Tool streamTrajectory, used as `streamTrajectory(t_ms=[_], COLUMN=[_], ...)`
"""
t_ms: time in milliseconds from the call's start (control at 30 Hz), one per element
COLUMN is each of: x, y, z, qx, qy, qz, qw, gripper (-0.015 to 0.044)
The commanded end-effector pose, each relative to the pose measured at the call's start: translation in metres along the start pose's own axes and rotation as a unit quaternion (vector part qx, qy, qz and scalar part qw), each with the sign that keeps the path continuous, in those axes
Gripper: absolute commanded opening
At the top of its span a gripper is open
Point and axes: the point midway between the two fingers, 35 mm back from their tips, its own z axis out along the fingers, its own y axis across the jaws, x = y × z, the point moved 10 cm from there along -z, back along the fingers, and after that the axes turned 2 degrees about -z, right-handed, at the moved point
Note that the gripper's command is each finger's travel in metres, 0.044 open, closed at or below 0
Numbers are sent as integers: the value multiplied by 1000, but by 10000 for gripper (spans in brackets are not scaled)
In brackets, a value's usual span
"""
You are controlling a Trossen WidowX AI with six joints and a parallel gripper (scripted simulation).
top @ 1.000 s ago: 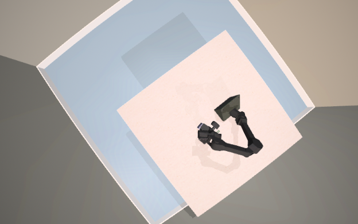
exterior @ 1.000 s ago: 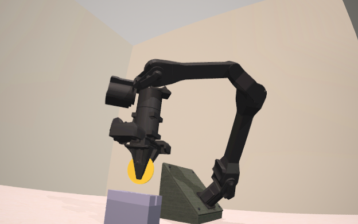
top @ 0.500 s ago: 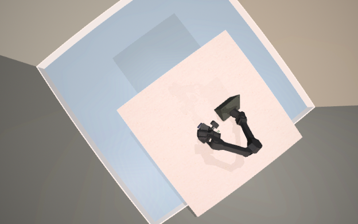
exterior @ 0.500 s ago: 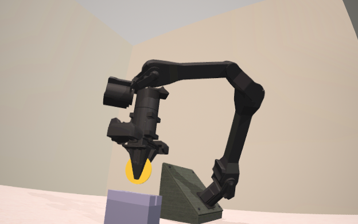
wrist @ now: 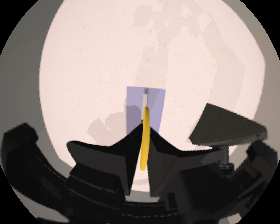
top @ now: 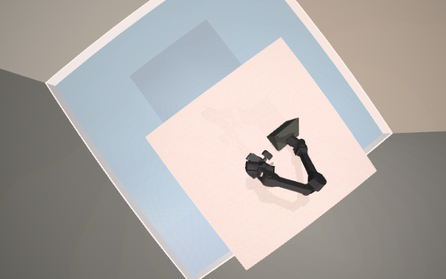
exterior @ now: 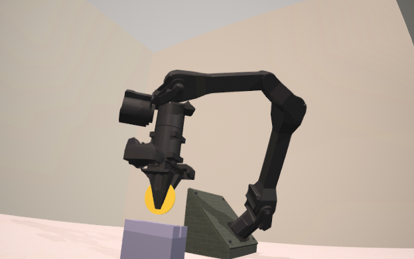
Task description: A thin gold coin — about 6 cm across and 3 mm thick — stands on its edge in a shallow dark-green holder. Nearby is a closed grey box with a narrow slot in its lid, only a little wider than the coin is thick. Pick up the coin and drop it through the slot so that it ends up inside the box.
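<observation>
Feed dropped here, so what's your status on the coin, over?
Gripper shut on coin. Coin upright, hanging above box, not touching it. Edge roughly in line with box in wrist view. Nothing in the way.

Room's pretty bare. Plain beige matte walls point(exterior: 60, 116) meet in a corner behind the setup, with a flat pale grey ceiling point(exterior: 183, 20) above. From the top view there's a pale pink square table top point(top: 226, 200) sitting at an angle over a light blue rectangular floor area point(top: 119, 118) with a thin white raised border point(top: 93, 46). A faint darker square shadow patch point(top: 186, 68) falls on the blue. Outside that it's dull grey-brown ground point(top: 29, 197). Lighting's soft and even, with only weak shadows on the pink surface.
</observation>
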Motion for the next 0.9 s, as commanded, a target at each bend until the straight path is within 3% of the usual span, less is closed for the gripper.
streamTrajectory(t_ms=[0,700,867], x=[0,0,0], y=[0,0,0], z=[2,15,14], qx=[-2,-2,1], qy=[0,0,0], qz=[2,2,1], qw=[1000,1000,1000], gripper=[0,0,131])
